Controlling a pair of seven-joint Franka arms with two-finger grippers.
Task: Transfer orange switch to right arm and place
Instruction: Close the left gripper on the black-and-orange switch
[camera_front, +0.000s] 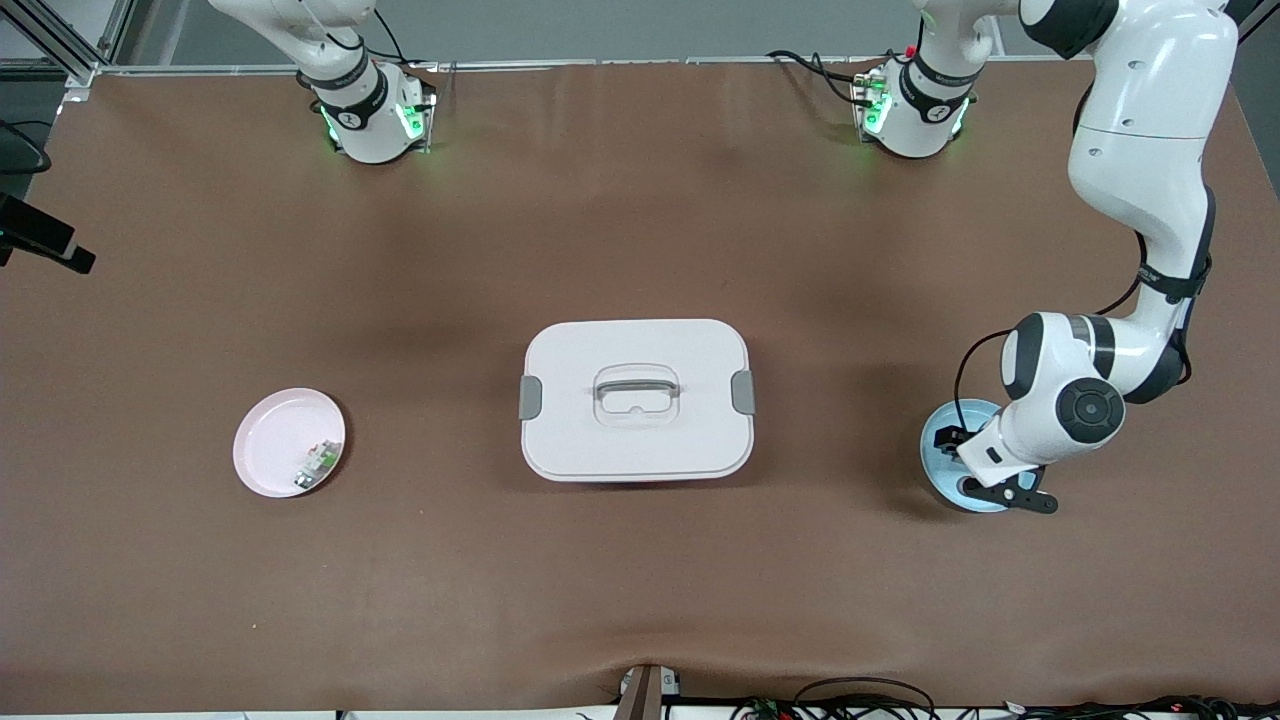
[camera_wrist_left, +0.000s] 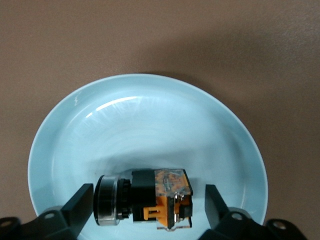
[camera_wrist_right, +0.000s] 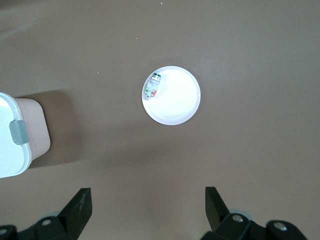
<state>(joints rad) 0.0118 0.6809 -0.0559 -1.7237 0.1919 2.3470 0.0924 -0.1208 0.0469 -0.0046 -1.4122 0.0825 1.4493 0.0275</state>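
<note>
The orange switch (camera_wrist_left: 156, 199), a small black block with orange markings and a round clear cap, lies on its side in the light blue plate (camera_wrist_left: 150, 125). My left gripper (camera_wrist_left: 148, 200) is low over that plate (camera_front: 942, 432) at the left arm's end of the table. It is open, with one finger on each side of the switch and a gap only at the end away from the cap. In the front view my left hand (camera_front: 990, 470) hides the switch. My right gripper (camera_wrist_right: 148, 202) is open and empty, high over the table near the pink plate (camera_wrist_right: 177, 105).
The pink plate (camera_front: 272, 440) at the right arm's end holds a small white-and-green part (camera_front: 318, 464), which also shows in the right wrist view (camera_wrist_right: 151, 89). A white lidded container (camera_front: 637, 400) with a handle stands mid-table between the plates.
</note>
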